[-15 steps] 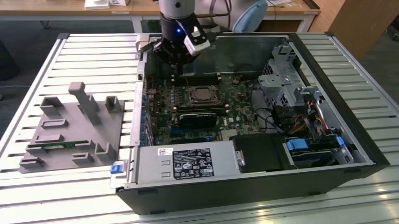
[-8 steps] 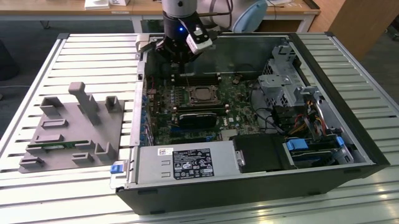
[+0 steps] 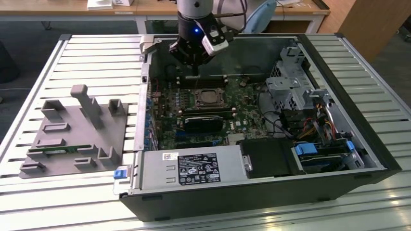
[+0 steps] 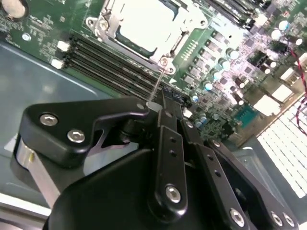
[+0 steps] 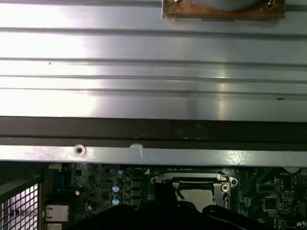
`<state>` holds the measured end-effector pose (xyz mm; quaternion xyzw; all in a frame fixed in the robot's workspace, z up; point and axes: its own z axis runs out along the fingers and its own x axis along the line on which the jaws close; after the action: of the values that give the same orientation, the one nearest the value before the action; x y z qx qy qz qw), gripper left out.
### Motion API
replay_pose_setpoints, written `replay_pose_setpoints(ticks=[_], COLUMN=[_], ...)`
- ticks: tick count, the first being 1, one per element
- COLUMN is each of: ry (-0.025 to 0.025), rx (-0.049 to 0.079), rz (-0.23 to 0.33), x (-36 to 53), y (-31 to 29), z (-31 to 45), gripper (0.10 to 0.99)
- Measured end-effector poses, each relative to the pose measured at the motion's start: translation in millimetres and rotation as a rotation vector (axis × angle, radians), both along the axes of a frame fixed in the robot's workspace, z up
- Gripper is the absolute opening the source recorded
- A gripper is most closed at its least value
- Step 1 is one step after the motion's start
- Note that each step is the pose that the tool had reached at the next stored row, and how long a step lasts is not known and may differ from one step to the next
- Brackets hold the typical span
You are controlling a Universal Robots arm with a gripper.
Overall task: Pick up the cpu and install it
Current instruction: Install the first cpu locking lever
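The small flat silver square cpu [image 4: 139, 24] lay seated in the dark metal-framed socket [image 4: 103, 25] inside the open black computer case [image 3: 257, 204]. Latching was judged in hand — a steady hold on the thin metal lever [image 4: 157, 81] was called for. The jaws of the black gripper [image 4: 160, 109] were closed together at the lever's tip. The grey tray [image 3: 70, 139] held a green memory stick [image 3: 57, 149].

The hand [image 4: 162, 103] is matt black, with bright silver screw heads. The cpu [image 4: 144, 21] has a pale silvery top, and the socket frame [image 4: 108, 24] is shiny bare metal. The motherboard [image 4: 43, 28] is dark green, speckled with small silver, white and blue parts. The tray [image 3: 70, 127] is plain mid grey and the memory stick [image 3: 57, 149] is green. The worktop [image 3: 96, 53] is silver metal, ribbed in long pale stripes. The case [image 3: 257, 202] is black, and its clips [image 3: 307, 148] are bright blue.
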<state>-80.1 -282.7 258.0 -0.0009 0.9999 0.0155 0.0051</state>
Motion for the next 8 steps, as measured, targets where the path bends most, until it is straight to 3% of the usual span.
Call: replay_pose_setpoints(ticks=[8], ry=[0.0002], rx=[-0.001], rz=[0.0], x=[2.4], y=[0.0], z=[-1.4], gripper=[0.114])
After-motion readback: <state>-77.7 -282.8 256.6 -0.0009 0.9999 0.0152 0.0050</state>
